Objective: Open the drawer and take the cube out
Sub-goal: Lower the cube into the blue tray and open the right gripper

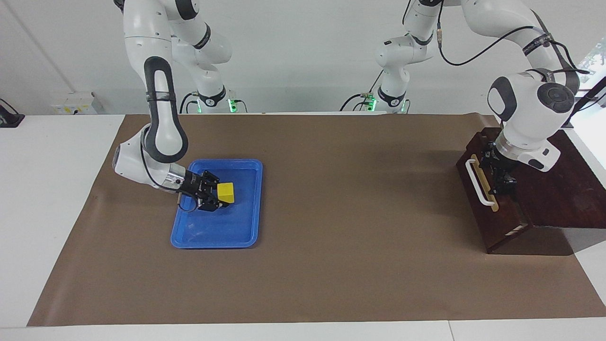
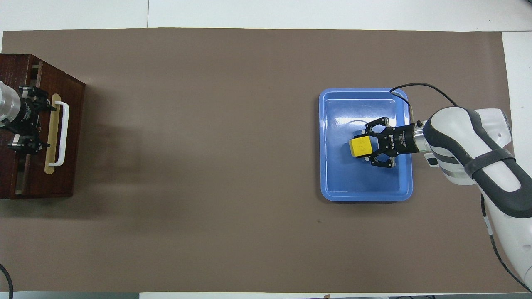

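The yellow cube [image 1: 226, 192] [image 2: 360, 147] is between the fingers of my right gripper [image 1: 218, 195] [image 2: 368, 147], which is shut on it low over the blue tray [image 1: 246, 227] [image 2: 365, 189]. I cannot tell whether the cube touches the tray floor. The dark wooden drawer [image 1: 478, 208] [image 2: 68, 178], with its white bar handle [image 1: 477, 182] [image 2: 63, 133], stands pulled a little way out of its box at the left arm's end of the table. My left gripper [image 1: 499, 173] [image 2: 41, 124] is open, its fingertips just outside the drawer's front panel by the handle, and holds nothing.
The dark wooden box [image 1: 568, 189] [image 2: 16, 66] sits at the table's edge at the left arm's end. A brown mat [image 1: 360, 227] [image 2: 208, 166] covers the table between the box and the tray.
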`<state>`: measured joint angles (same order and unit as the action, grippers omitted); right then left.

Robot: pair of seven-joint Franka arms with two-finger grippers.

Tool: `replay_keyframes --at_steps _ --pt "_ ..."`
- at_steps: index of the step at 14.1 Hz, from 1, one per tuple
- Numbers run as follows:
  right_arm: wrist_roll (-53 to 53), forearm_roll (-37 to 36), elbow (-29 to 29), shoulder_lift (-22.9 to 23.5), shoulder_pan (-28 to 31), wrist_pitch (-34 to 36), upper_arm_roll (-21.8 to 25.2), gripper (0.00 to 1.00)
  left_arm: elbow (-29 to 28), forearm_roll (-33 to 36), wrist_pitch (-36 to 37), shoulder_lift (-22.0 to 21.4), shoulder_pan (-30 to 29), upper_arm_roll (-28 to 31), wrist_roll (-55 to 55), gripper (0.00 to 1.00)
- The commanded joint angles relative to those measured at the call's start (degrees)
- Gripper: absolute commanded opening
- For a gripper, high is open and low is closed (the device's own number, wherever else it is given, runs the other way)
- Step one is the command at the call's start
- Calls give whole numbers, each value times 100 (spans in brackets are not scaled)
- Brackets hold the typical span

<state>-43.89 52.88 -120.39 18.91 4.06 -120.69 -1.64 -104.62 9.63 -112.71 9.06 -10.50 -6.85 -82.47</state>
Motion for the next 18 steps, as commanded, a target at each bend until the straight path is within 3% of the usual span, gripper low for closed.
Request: replay_keyframes --at_steps 1,13,15,18 --pt "258 30 -292 -177 130 -156 -29 0 -129 170 -32 -141 -197 -27 160 100" --pt "-15 337 -493 -194 192 -411 -38 0 -120 170 -49 -141 -277 -27 319 100" --pt "-23 337 -503 -194 113 -482 -38 31 -120 170 -49 -141 -268 -35 310 100" --pt "-23 337 -485 -194 95 -490 -38 67 133 170 81 -123 -145 -70 354 100"
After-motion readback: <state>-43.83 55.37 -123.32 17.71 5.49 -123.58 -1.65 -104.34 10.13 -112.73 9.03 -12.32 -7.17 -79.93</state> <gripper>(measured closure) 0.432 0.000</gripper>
